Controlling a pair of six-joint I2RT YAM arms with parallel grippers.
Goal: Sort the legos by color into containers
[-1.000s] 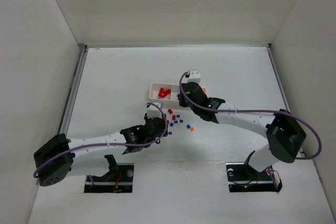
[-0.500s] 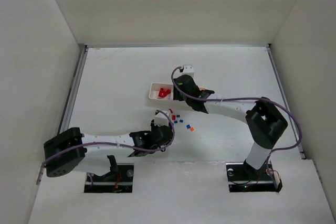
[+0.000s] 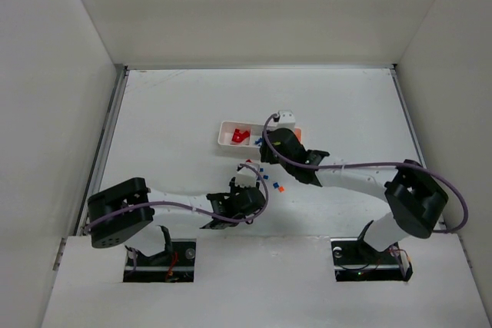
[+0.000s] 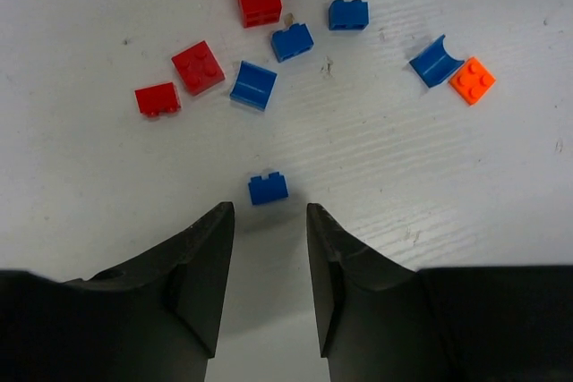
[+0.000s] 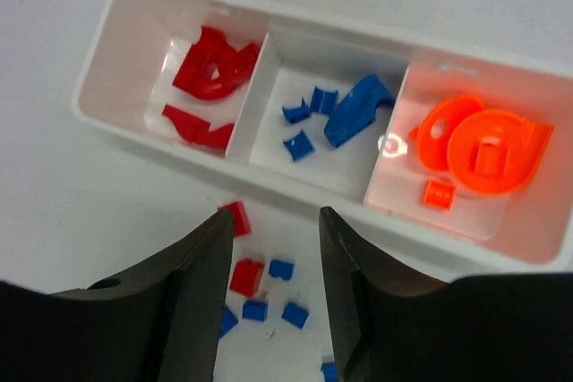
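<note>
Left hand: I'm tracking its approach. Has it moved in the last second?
Yes. The left hand shifted right over the loose bricks on the table, and came down lower.

We can read no text, label, brand, number or sign in any of the three views. The legos (image 4: 269, 188) show plain studs, and any lettering on them is too small for us to tell. The white tray (image 5: 295, 60) and the desk (image 3: 177, 113) show no legible marking either.
</note>
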